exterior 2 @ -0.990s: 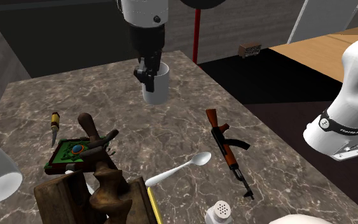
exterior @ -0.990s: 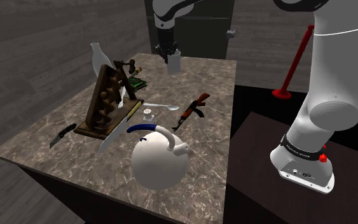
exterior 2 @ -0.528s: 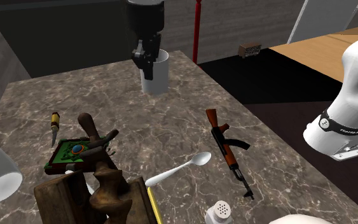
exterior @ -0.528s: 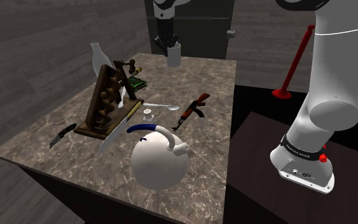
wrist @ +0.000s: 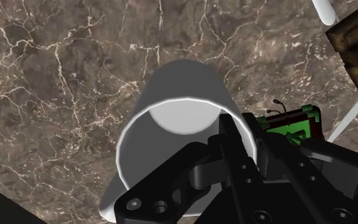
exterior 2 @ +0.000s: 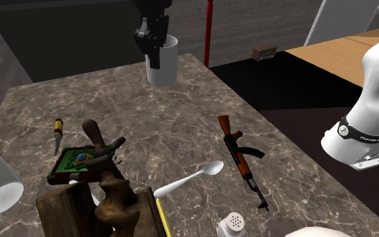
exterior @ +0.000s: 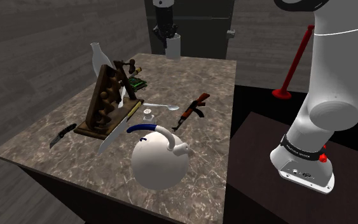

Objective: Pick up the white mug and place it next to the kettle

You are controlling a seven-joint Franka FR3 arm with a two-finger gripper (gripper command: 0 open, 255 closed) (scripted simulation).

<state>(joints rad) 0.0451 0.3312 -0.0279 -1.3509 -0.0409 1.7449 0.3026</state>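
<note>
Shoulder view: gripper point(exterior: 166, 33) hangs over the far end of the marble table point(exterior: 212, 162), clamped on the white mug point(exterior: 173, 47). The mug is upright, off the surface and well apart from the white kettle point(exterior: 161, 160), which stands at the near end. Between mug and kettle lie one spoon point(exterior: 162, 105), one small shaker point(exterior: 148, 114) and one toy rifle point(exterior: 193, 109). A tall wooden rack point(exterior: 107, 98) takes up the shoulder view's left side, with a long knife point(exterior: 120, 127) leaning on it. A second, smaller knife point(exterior: 63, 135) lies by the table's edge; a white flask point(exterior: 97, 56) and a green board point(exterior: 137, 83) sit behind the rack. Count: two knives, one of everything else. A red pole point(exterior: 296, 60) stands on the floor beyond the table. Second exterior view: the black fingers grip the mug's wall at the rim, one inside and one outside, and the mug's base is clear of the marble. One screwdriver point(exterior 2: 58, 132) lies near the green board; rifle, spoon and shaker lie toward the picture's lower right. A small brown box point(exterior 2: 265, 52) sits on the floor past the table. Wrist view: the mug's open mouth faces the camera, its wall is pinched between the closed fingers, and the green board is just beyond the fingers.
</note>
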